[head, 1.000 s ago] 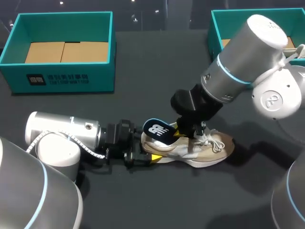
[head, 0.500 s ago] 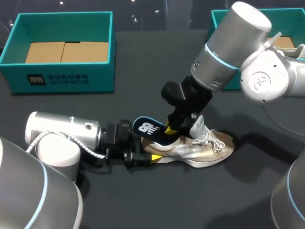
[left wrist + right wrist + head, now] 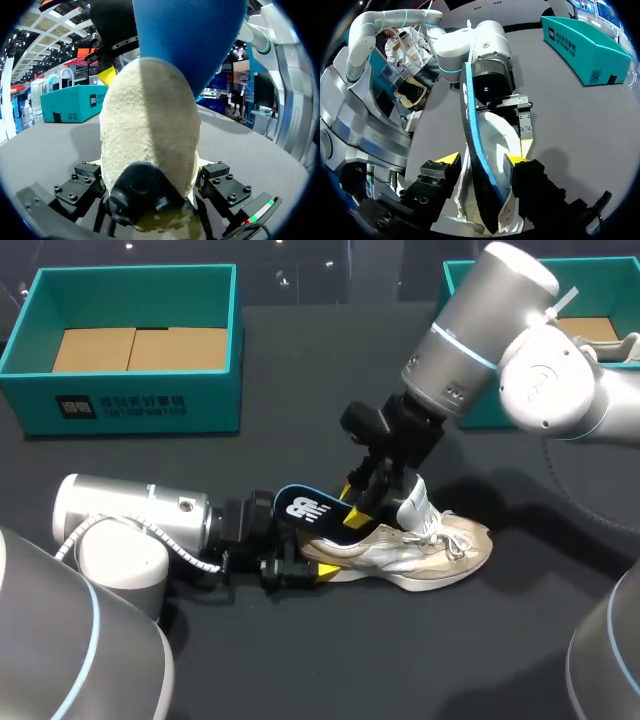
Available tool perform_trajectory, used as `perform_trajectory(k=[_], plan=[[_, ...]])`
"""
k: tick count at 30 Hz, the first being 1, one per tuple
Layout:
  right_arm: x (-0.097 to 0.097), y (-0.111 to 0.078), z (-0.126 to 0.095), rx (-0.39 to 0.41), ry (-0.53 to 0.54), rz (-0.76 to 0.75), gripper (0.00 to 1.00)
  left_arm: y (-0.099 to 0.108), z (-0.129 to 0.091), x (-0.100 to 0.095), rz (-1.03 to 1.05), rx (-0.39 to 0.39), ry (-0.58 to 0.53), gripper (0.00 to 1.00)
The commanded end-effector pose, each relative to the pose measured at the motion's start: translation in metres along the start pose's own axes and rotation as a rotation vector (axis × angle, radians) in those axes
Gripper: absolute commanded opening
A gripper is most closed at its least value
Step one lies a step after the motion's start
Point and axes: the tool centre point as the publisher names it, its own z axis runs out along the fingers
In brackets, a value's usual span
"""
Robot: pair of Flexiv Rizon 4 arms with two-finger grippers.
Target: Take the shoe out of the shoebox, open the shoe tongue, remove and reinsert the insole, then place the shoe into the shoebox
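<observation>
The beige sneaker (image 3: 430,552) stands on its sole on the dark table, toe to the right. My left gripper (image 3: 308,568) is shut on its heel; in the left wrist view the heel (image 3: 147,135) fills the space between both fingers. The blue insole (image 3: 312,512) sticks out of the shoe opening over the heel and rises above it (image 3: 190,35) in the left wrist view. My right gripper (image 3: 358,505) is over the shoe opening. Its yellow-tipped fingers stand apart on either side of the insole (image 3: 476,150), so my right gripper (image 3: 481,161) is open.
A teal shoebox (image 3: 130,405) with a cardboard floor stands at the back left. A second teal box (image 3: 452,300) at the back right sits partly behind my right arm and holds something pale. Bare table lies in front of the shoe.
My right gripper went from shut on the insole to open and shifted a little left and back. The insole's free end sank leftward toward the heel. The left arm kept still.
</observation>
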Motion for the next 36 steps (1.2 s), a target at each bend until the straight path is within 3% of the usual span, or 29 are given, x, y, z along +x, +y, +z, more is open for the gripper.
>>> perform_trajectory(k=[1, 4, 10, 17, 34, 36], plan=[[-0.006, 0.002, 0.006, -0.021, 0.044, 0.024, 0.58, 0.0, -0.001, 0.001, 0.0, -0.001, -0.001, 0.0], [-0.004, 0.003, 0.006, -0.045, 0.062, 0.038, 0.56, 0.0, -0.001, 0.001, 0.0, -0.001, -0.001, 0.0], [-0.001, 0.009, 0.009, -0.066, 0.1, 0.062, 0.68, 0.0, -0.001, 0.001, 0.0, -0.001, -0.001, 0.0], [0.001, 0.01, 0.017, -0.115, 0.128, 0.074, 0.49, 0.0, -0.001, 0.001, 0.0, -0.001, -0.001, 0.0], [0.013, 0.021, 0.027, -0.128, 0.122, 0.062, 0.35, 0.0, -0.001, 0.001, 0.0, -0.001, -0.001, 0.0], [0.014, 0.024, 0.027, -0.136, 0.116, 0.053, 0.24, 0.0, -0.001, 0.001, 0.0, -0.001, -0.001, 0.0]])
